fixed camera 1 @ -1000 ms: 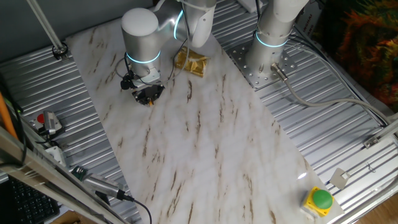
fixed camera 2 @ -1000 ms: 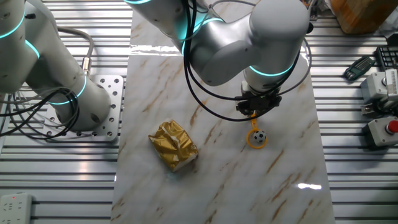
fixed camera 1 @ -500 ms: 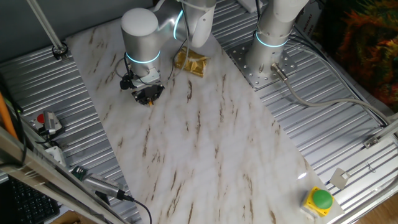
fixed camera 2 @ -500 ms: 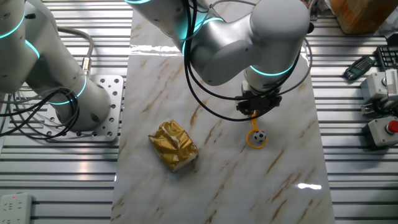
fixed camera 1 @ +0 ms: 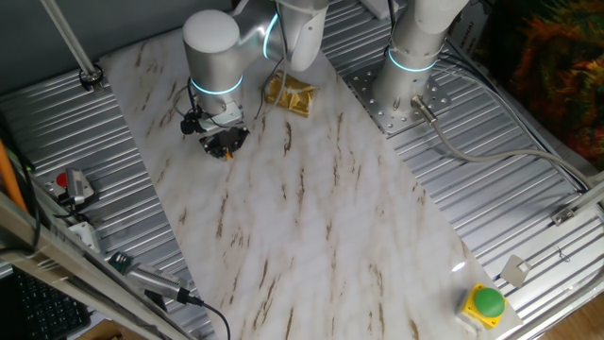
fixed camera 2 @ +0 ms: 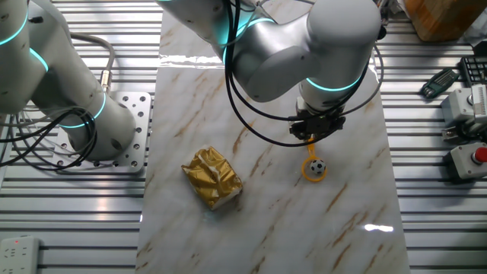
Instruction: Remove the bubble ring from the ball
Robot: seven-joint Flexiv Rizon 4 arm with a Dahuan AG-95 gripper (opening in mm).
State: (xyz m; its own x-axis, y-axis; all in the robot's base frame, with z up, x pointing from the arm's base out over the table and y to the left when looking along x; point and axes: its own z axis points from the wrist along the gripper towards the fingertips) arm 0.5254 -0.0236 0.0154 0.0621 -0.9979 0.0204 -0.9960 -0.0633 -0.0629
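The yellow-orange bubble ring (fixed camera 2: 311, 172) lies flat on the marble board, and its hoop surrounds the tiny black-and-white ball (fixed camera 2: 319, 164). Its short handle runs up from the hoop into my gripper (fixed camera 2: 310, 140). The gripper points straight down, with its dark fingers closed around the top end of the handle. In the one fixed view my gripper (fixed camera 1: 225, 148) is low over the board at the far left. Only an orange tip of the ring (fixed camera 1: 227, 156) shows under it there, and the ball is hidden.
A crumpled gold foil packet (fixed camera 2: 212, 177) lies on the board to the left of the ring and also shows in the one fixed view (fixed camera 1: 289, 94). A second arm's base (fixed camera 1: 413, 57) stands on the perforated plate. A green button (fixed camera 1: 488, 301) sits at the near right corner.
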